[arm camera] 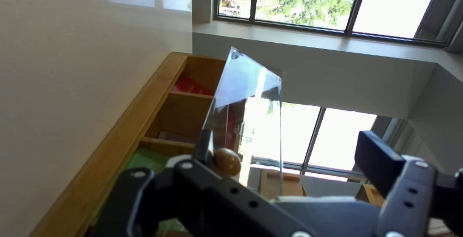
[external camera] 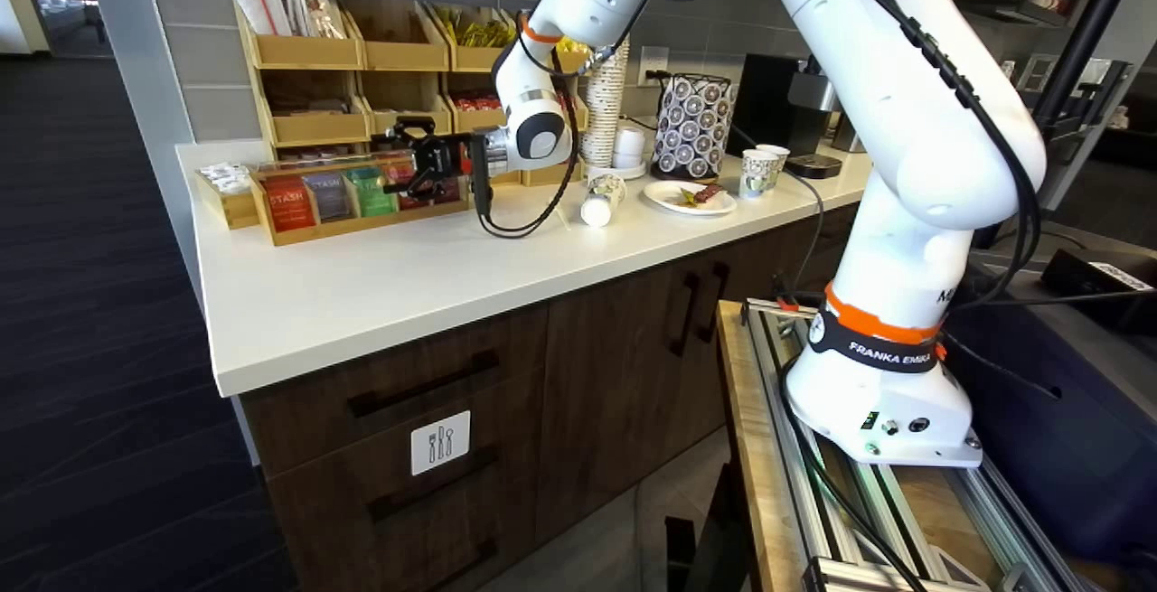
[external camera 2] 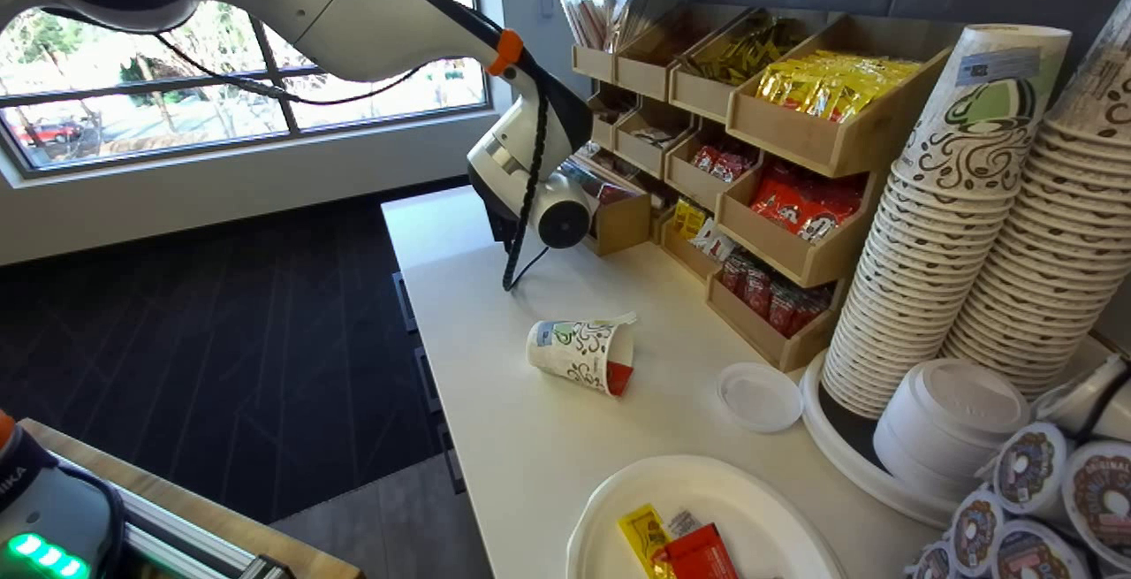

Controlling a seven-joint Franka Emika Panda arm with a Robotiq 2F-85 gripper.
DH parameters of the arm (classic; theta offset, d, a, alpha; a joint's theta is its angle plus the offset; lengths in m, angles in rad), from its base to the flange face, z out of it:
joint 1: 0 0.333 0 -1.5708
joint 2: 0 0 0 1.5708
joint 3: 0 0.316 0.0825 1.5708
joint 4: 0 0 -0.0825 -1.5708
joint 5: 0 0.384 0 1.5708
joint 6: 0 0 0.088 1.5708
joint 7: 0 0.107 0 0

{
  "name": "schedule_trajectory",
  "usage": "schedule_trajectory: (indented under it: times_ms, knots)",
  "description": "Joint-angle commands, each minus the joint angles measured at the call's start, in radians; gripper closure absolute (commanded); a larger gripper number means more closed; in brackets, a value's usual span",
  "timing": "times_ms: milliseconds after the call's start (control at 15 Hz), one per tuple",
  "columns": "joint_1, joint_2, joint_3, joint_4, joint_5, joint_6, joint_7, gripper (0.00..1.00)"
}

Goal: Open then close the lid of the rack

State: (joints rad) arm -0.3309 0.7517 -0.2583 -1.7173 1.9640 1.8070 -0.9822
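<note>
The rack is a low wooden box with compartments of tea packets; its front rim (external camera: 375,228) shows in an exterior view. Its end wall (external camera 2: 624,224) shows in an exterior view, and its rim (arm camera: 119,132) in the wrist view. The clear lid (arm camera: 249,81) looks tilted up, its front edge apart from the rim. A round wooden knob (arm camera: 227,161) sits on the lid. My gripper (arm camera: 289,152) is open. One finger is right beside the knob, on the box side; whether it touches is unclear. The other finger is well apart. The gripper (external camera: 396,158) is at the rack's front.
A tiered wooden organizer (external camera: 407,54) stands behind the rack. A small box of white packets (external camera: 226,181) is beside the rack's end. A tipped paper cup (external camera 2: 574,351), a plate (external camera 2: 610,495) and stacked cups (external camera 2: 928,278) stand farther along the counter (external camera: 380,276).
</note>
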Motion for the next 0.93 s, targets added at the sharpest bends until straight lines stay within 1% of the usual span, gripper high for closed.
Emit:
schedule_trajectory:
  times_ms: [0,333,867]
  knots:
    - [-0.004,0.031,0.013,0.03,0.013,0.001,0.029,0.0]
    - [-0.001,0.056,0.025,0.048,0.042,0.014,0.029,0.0]
    - [-0.005,0.098,0.022,0.079,0.084,0.015,0.02,0.0]
